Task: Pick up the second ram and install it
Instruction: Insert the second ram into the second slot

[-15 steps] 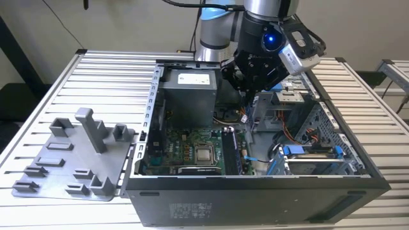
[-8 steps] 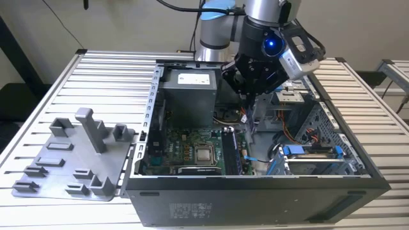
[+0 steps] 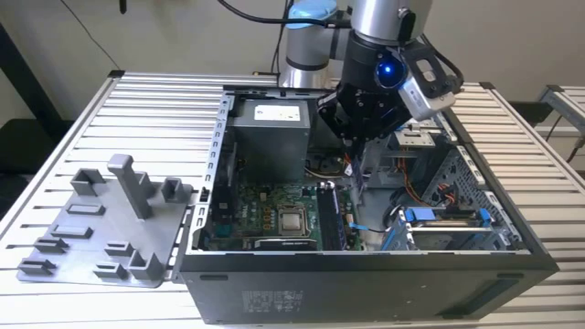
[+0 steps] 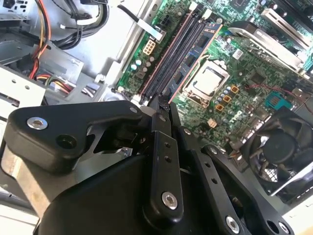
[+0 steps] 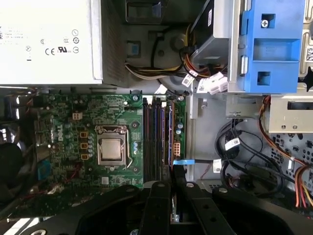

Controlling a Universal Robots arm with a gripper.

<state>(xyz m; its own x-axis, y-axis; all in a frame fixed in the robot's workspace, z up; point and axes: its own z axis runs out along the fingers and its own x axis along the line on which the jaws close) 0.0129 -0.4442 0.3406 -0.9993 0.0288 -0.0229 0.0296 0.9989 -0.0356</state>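
Slatted counter (image 3: 137,103) bears the open computer (image 3: 366,281); we see our pincer (image 4: 161,110) pinched narrow over the memory slots (image 4: 178,49), gripping the second ram (image 4: 163,104), we judge, not yet seated.

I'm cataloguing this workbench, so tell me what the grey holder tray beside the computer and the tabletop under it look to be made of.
The grey holder tray looks like matte moulded or printed plastic: uniform dull grey, no shine, chunky posts and brackets. The tabletop looks like bare aluminium: pale silver slats with parallel grooves and a soft sheen. Both are judged by look alone.
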